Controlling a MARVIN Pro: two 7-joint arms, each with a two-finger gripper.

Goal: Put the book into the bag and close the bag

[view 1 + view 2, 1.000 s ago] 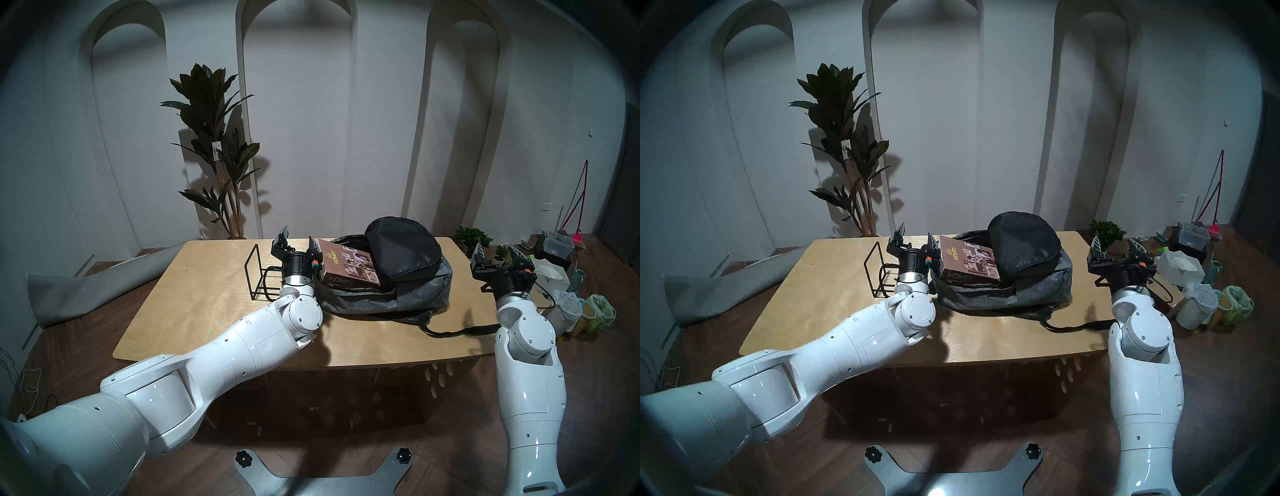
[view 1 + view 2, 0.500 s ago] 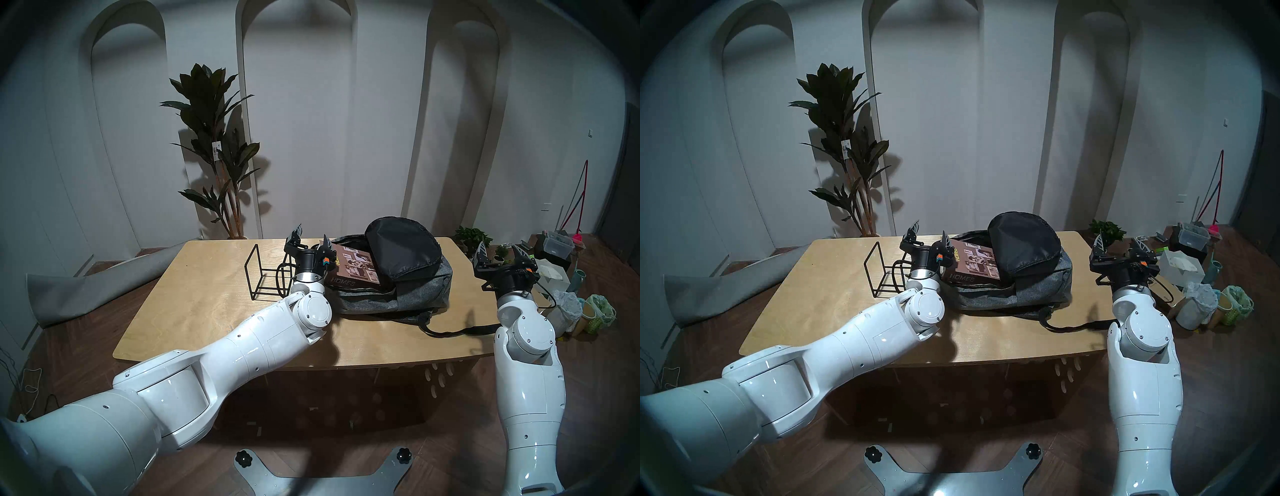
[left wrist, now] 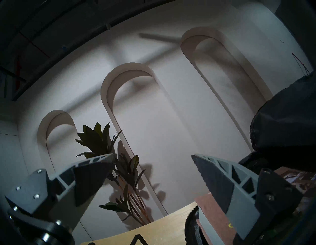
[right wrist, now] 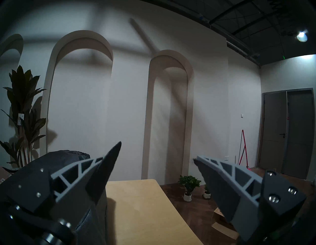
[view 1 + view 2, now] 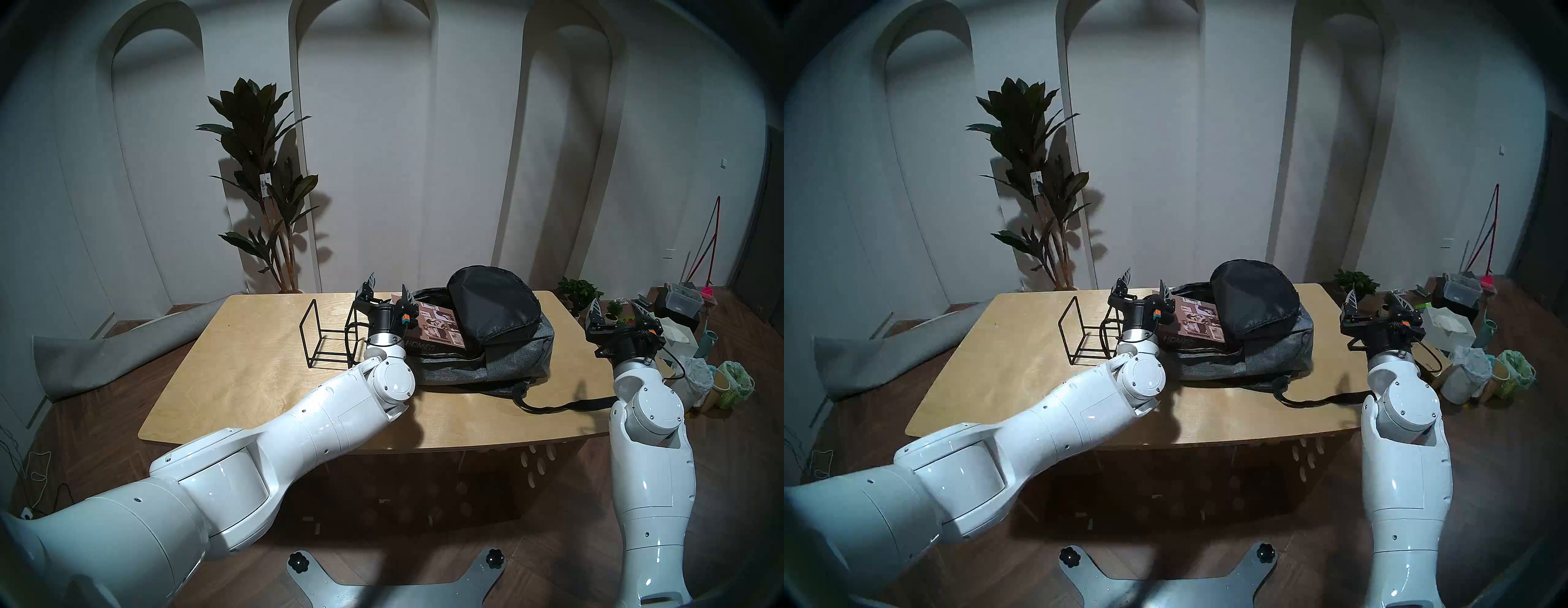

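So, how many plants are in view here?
3: one tall plant behind the table, two small potted ones on the floor past its far right corner; the bag could hide more.

My two head views look down from above at the counter [image 5: 254, 382], sharing nearly everything. My left wrist view sits low by the bag [image 3: 290, 119], facing the arched wall [image 3: 171, 119]; the right likewise.

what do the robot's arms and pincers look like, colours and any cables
Both arms are glossy white rounded shells with round joint caps and a silver wrist ring. Each ends in a black pincer, the left pincer and the right pincer, with pale grey ribbed triangular fingers, dark pads, an orange tag and a thin black looped cable.
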